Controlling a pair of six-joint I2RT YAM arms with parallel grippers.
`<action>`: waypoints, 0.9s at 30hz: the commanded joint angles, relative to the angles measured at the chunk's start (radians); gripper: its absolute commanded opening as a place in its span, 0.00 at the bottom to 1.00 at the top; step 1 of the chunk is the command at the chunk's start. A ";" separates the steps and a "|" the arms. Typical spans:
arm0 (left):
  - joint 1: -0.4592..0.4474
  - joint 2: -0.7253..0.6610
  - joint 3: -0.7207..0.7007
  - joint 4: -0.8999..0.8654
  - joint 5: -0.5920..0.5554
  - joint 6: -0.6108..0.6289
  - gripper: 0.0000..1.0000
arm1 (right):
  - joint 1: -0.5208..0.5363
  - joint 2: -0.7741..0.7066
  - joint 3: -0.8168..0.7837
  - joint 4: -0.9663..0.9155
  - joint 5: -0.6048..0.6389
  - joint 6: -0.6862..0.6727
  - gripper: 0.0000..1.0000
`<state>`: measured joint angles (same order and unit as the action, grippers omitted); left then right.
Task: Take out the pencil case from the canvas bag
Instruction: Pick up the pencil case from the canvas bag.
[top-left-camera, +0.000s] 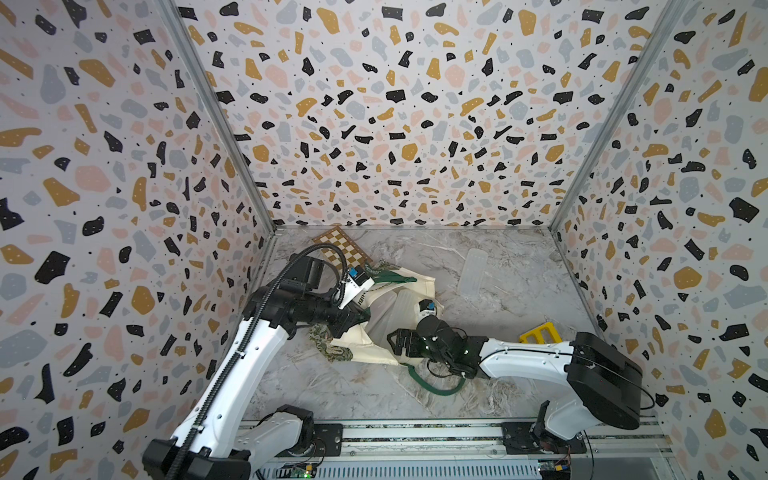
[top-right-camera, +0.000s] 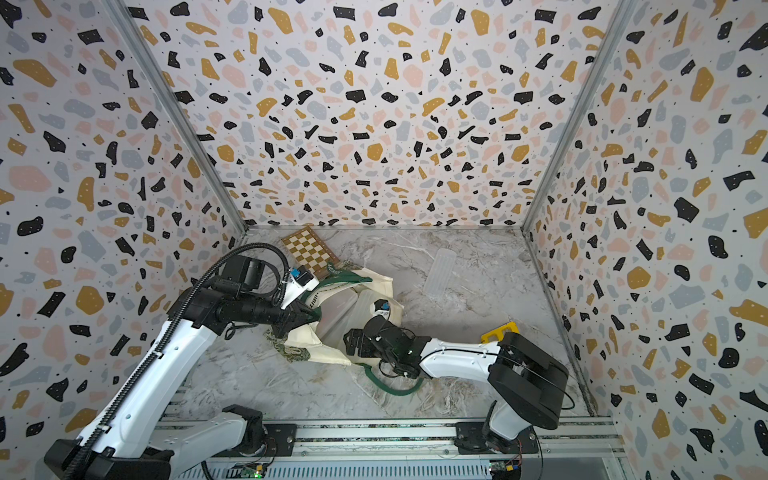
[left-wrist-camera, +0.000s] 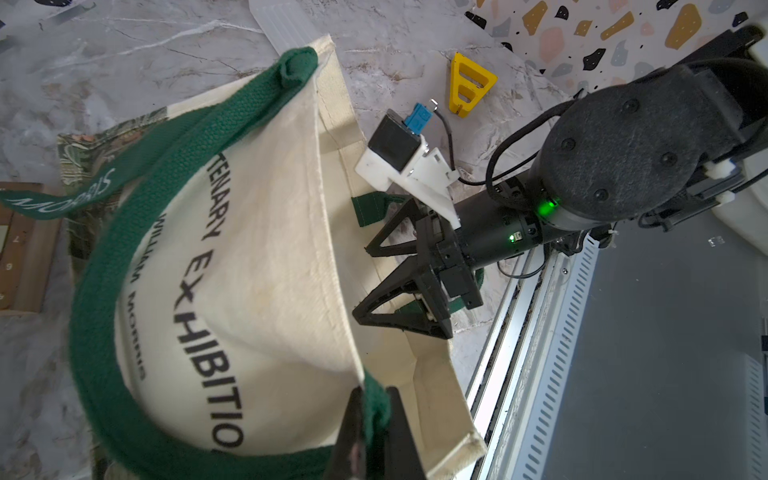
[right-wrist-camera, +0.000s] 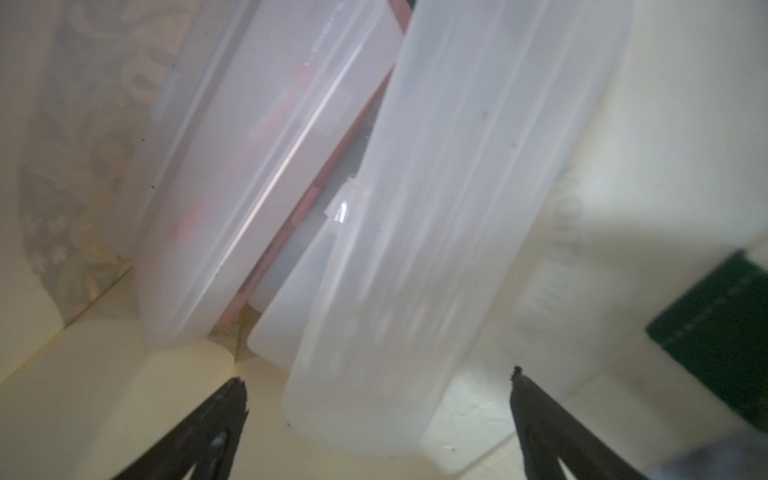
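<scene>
Pencil case (right-wrist-camera: 457, 208): frosted rigid plastic, likely light and slick; inside the canvas bag (top-left-camera: 370, 351) on the table's (top-left-camera: 519, 257) left half, best pinched across its narrow end at the mouth. Right tool (right-wrist-camera: 376, 378) spread wide astride that end, seemingly not touching; left tool (left-wrist-camera: 374, 392) clamped on the green strap (left-wrist-camera: 97, 332). Smooth marbled table, terrazzo-print walls (top-left-camera: 374, 124) on three sides.

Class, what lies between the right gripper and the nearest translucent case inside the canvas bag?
Nothing: in the right wrist view the near end of the translucent case lies between the open fingertips of the right gripper.
</scene>
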<state>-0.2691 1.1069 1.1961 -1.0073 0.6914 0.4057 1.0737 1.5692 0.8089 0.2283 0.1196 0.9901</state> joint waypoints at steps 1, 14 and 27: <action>0.004 -0.007 0.033 0.042 0.075 0.009 0.00 | 0.006 0.037 0.073 -0.031 0.030 0.017 1.00; 0.004 -0.087 -0.025 0.076 0.042 0.004 0.00 | 0.005 0.119 0.179 -0.075 0.025 0.065 1.00; 0.004 -0.111 -0.008 0.046 0.014 0.023 0.00 | -0.015 0.052 0.150 -0.130 0.022 0.058 1.00</action>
<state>-0.2684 1.0218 1.1671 -0.9974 0.6498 0.4084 1.0660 1.6600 0.9665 0.1268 0.1268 1.0508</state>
